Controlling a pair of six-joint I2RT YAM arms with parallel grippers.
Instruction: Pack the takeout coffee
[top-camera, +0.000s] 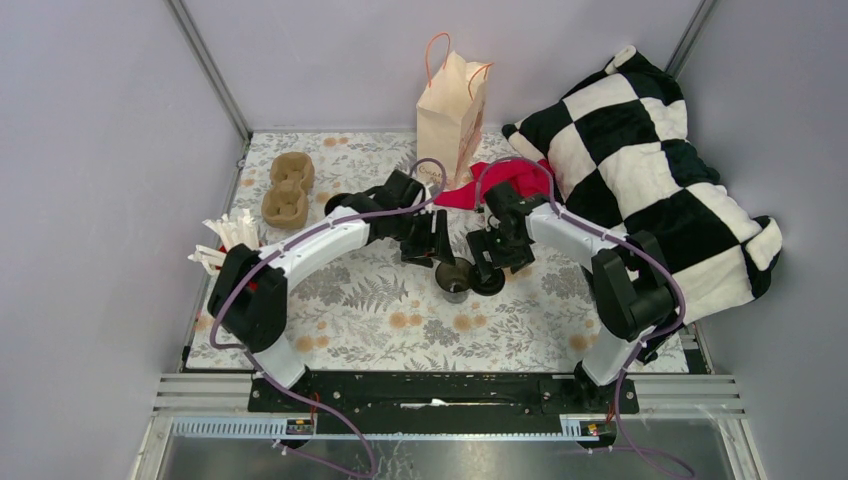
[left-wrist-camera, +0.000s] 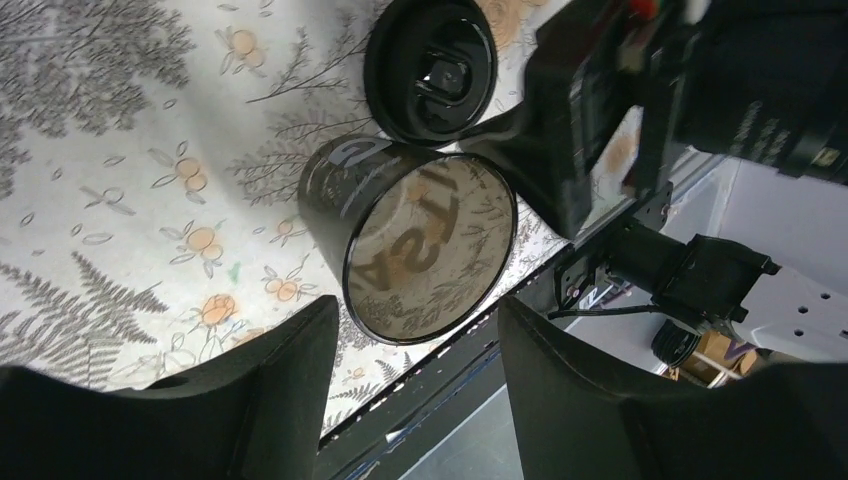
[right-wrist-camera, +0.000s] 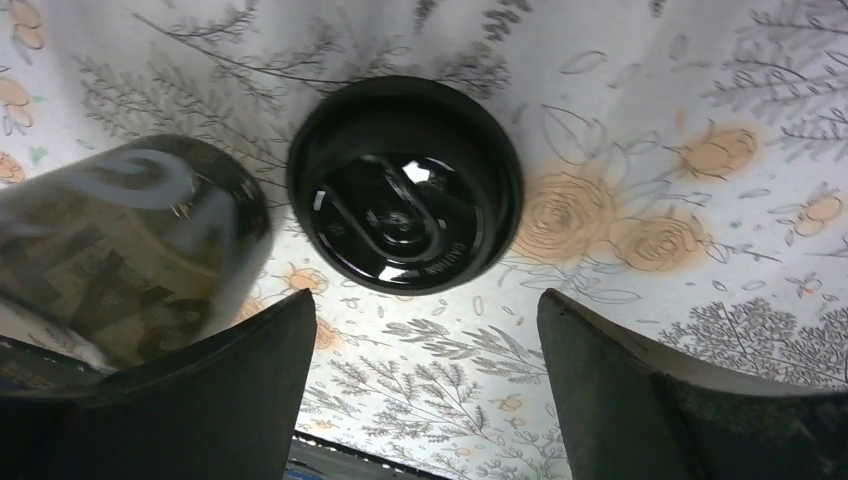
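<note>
The left gripper (left-wrist-camera: 415, 318) hangs with its jaws spread wide above the lidless black coffee cup (left-wrist-camera: 400, 240). The cup's open mouth sits just ahead of the fingertips and between them, and neither finger touches it. The right gripper (right-wrist-camera: 425, 300) is spread too, its fingers flanking the round black lid (right-wrist-camera: 405, 185) without contact, and the lid lies flat on the floral tablecloth (right-wrist-camera: 700, 150) just beside the cup.

White arms (top-camera: 330, 235), black left hand (left-wrist-camera: 415, 305) and right hand (right-wrist-camera: 425, 296), purple cables (top-camera: 236, 288).
</note>
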